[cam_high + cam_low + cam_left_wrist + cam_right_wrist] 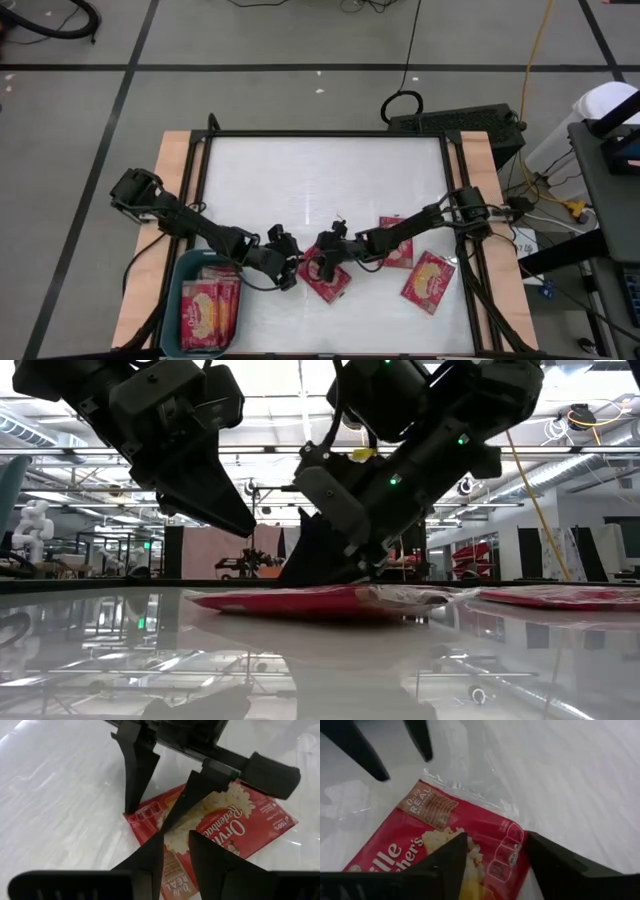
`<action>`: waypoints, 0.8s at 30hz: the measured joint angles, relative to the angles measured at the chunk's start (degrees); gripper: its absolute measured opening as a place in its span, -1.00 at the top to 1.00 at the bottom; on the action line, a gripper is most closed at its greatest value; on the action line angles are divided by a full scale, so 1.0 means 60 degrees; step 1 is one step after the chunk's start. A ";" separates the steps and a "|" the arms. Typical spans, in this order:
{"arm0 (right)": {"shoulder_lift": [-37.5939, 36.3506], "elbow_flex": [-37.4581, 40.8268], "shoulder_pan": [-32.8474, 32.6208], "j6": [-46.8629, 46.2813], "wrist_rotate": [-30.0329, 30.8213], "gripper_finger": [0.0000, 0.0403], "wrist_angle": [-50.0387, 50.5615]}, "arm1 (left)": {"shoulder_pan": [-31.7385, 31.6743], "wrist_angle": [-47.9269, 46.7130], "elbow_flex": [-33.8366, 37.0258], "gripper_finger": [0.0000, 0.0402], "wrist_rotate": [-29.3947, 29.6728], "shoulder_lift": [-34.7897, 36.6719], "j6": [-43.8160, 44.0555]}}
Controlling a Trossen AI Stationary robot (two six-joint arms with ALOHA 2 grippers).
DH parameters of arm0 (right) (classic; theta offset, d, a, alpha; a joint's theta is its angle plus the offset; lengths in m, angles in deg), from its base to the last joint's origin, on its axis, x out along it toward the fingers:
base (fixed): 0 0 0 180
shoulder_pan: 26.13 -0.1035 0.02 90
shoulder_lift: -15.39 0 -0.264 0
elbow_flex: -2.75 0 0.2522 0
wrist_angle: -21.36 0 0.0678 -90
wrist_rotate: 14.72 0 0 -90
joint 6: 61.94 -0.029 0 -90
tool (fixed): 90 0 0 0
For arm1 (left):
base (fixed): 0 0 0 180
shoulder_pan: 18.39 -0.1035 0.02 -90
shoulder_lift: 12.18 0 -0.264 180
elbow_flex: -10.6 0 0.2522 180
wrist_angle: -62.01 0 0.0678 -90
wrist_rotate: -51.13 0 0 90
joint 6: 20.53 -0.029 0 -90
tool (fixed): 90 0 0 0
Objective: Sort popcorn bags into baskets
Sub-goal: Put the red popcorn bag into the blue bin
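- High view: the surface (320,180) is a white glossy panel in a dark frame with pale wooden side strips; it stands on a grey floor marked with dark tape lines, with cables and a black box beyond the far edge.
- Low view: the room behind is a large hall with ceiling lights, racks and a white humanoid figure at far left.
- The basket (176,300), teal and rectangular, sits at the near left corner, just in front of the left arm's forearm; it holds several red popcorn bags (208,310) lying flat, side by side.
- The left end effector (292,262) and the right end effector (322,262) face each other over one red bag (330,283) lying flat on the surface.
- Right end effector: fingers spread, straddling that bag's corner, not pinching it.
- Left end effector: fingers close together with a narrow gap, tips over the bag's edge; whether they pinch it I cannot tell.
- Two further bags lie behind the right end effector: one (399,250) under its arm, another (429,282) beside it, nearer the front edge.
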 joint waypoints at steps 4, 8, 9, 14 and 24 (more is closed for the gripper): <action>0.0140 -0.0010 -0.0004 0.0445 0.0017 0.42 -0.0080 | 0.0000 -0.0028 0.0000 0.54 0.0003 0.0000 -0.0023; 0.0110 0.0006 0.0000 0.0609 0.0139 0.89 -0.0074 | 0.0000 -0.0037 0.0000 0.54 0.0004 0.0000 -0.0023; 0.0091 0.0010 0.0000 0.0733 0.0208 0.94 -0.0091 | 0.0000 -0.0037 0.0000 0.54 0.0008 0.0000 -0.0016; -0.0311 0.0056 -0.0011 0.0884 0.0321 0.97 0.0038 | 0.0000 -0.0033 0.0000 0.54 0.0080 0.0000 0.0058; -0.1158 0.0059 -0.0075 0.1312 0.0837 1.00 0.0193 | -0.0044 0.0007 -0.0004 0.53 0.0714 0.0000 -0.0019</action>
